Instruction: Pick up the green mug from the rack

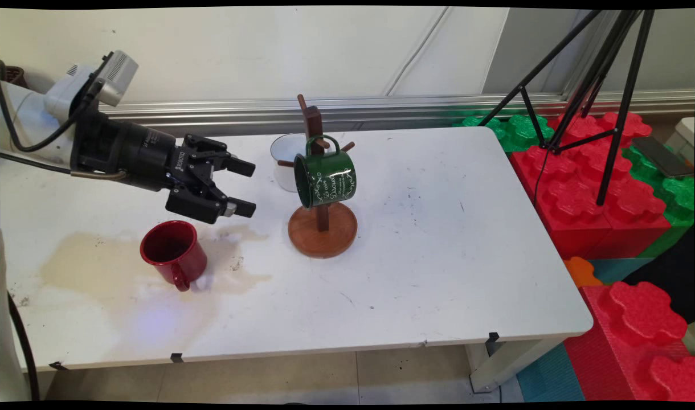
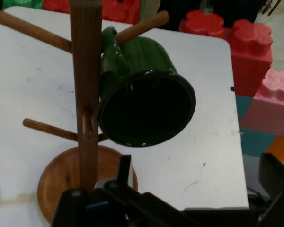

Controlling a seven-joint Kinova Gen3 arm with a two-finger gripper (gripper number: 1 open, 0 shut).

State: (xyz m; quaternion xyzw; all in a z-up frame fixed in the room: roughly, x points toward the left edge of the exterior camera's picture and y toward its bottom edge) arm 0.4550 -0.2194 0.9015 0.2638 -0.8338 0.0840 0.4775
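Mug, red (image 1: 174, 253), stands upright on stained white table (image 1: 438, 273). Gripper (image 1: 242, 188), lettered ROBOTIQ, hovers at its 1 o'clock, jaws spread, empty. Green mug (image 1: 324, 179) with white script, illegible, hangs on wooden mug tree (image 1: 322, 228); white mug (image 1: 285, 159) behind. Toy blocks (image 1: 604, 193) and tripod (image 1: 598, 97) at 3 o'clock.

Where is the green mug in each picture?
Main view: the green mug hangs by its handle from a peg, left of the picture's middle, above the stand's round base.
Hand view: the green mug fills the middle, its dark open mouth facing the camera.
Shared landmark: the wooden mug stand, with its upright post and pegs, shows in both.
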